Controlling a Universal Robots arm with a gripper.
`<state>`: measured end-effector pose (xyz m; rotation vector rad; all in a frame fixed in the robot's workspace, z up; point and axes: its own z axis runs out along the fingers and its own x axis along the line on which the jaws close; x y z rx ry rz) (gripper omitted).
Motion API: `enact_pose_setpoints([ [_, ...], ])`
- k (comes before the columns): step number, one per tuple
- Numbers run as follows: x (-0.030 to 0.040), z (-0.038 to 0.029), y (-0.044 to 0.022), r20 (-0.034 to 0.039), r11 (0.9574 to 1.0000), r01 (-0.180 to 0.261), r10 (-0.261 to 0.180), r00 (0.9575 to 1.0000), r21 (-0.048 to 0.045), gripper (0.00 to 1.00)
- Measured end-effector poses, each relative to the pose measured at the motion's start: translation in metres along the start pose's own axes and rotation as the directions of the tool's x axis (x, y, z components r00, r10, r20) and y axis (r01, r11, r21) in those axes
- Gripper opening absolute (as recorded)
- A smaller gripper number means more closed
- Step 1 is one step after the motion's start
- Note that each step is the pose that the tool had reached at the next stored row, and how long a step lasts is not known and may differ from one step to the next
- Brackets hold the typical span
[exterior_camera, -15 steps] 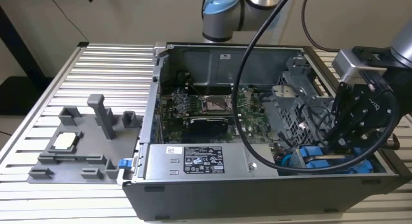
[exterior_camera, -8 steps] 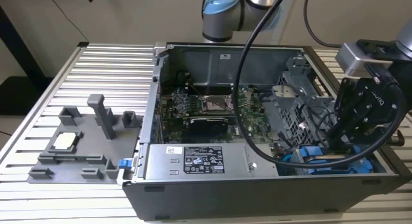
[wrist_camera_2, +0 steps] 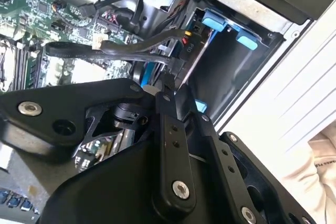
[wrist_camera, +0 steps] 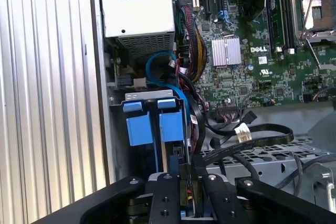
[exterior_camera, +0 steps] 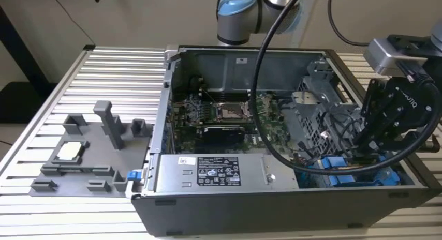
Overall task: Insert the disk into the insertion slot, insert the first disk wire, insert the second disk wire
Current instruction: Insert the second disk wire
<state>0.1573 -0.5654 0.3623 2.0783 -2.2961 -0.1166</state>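
From my seat, the gripper (exterior_camera: 369,147) hides most of the slot (exterior_camera: 359,175) in the exterior view, so I can't make out the disk there. In the first wrist view the fingers (wrist_camera: 170,192) run off the frame edge, and what they pinch is too dark to tell.

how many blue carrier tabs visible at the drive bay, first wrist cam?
2. One blue tab sits nearer the case's outer wall; the other blue tab is right beside it, toward the motherboard. Both are just ahead of the gripper. More may be hidden below.
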Motion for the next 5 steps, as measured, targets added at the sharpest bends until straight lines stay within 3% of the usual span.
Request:
enact_pose_setpoints([
  [5, 0.0000, -0.0002, 0.0000, -0.0011, 1.0000, 0.000, 0.000, 1.0000, 0.0001, 0.24],
])
